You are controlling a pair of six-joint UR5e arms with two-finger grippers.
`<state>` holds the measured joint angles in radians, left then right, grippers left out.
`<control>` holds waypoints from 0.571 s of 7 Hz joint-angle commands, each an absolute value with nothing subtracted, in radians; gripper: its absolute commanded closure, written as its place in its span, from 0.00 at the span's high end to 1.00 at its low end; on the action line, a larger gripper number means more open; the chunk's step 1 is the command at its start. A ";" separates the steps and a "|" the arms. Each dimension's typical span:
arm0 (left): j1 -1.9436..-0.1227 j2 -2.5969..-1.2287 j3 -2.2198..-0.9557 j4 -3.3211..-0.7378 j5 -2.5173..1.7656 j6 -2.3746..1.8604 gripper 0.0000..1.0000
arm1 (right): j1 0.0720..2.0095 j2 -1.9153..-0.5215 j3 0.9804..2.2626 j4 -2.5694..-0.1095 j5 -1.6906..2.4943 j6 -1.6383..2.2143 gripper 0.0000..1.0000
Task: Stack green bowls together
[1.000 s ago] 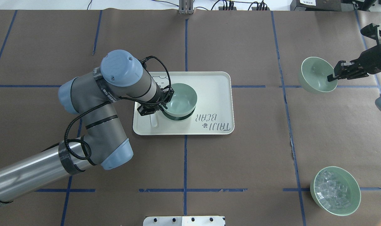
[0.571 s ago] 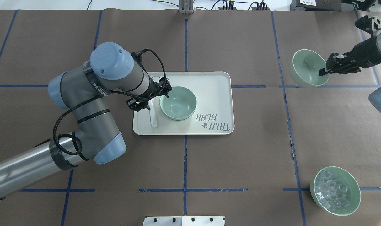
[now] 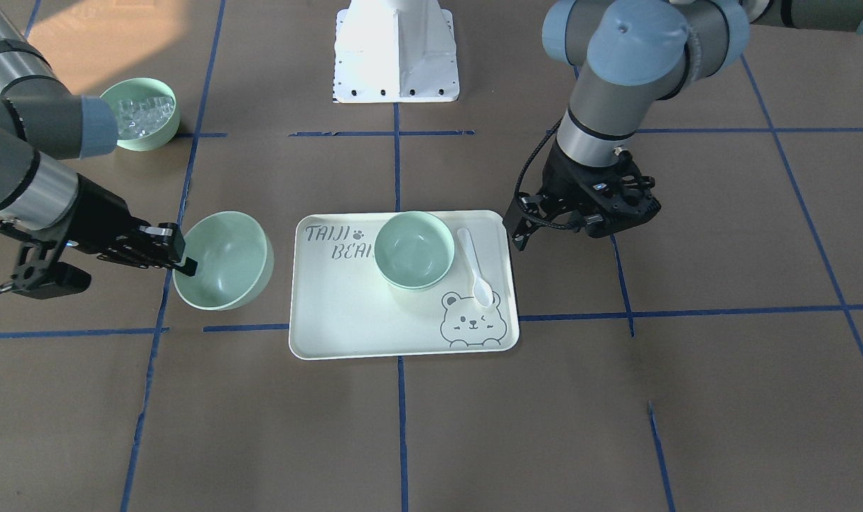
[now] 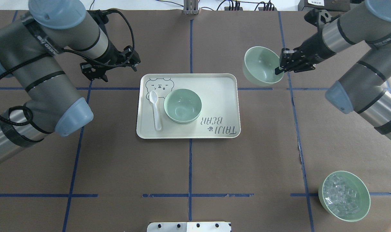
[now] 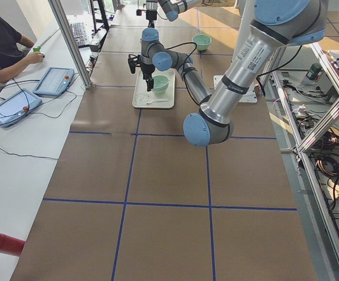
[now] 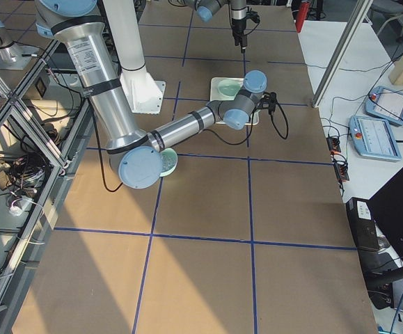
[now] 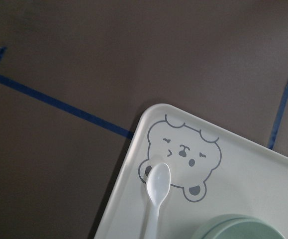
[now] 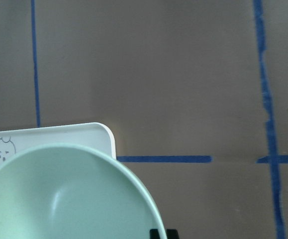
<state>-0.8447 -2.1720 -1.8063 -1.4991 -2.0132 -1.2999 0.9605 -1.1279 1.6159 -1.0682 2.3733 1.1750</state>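
Note:
A pale green bowl sits on the cream tray, apparently nested in a second one; it also shows in the front view and at the left wrist view's bottom edge. My right gripper is shut on the rim of another green bowl, held tilted above the table just right of the tray's far right corner. That bowl fills the lower left of the right wrist view. My left gripper is open and empty, off the tray's far left corner.
A white spoon lies on the tray left of the bowl, beside a bear print. A green bowl of clear cubes stands at the near right. Blue tape lines cross the brown table cover.
My left gripper let go of the bowl on the tray and drew back up and to the far left. My right gripper carried its bowl left, toward the tray.

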 commanded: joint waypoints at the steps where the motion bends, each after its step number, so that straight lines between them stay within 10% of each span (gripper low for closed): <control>1: -0.938 -2.112 -1.839 -1.474 -2.017 -1.122 1.00 | 0.823 -0.955 1.641 -1.314 2.228 1.187 0.00; 4: -0.989 -2.054 -1.847 -1.476 -2.020 -1.010 1.00 | 0.695 -0.864 1.603 -1.368 2.106 1.195 0.00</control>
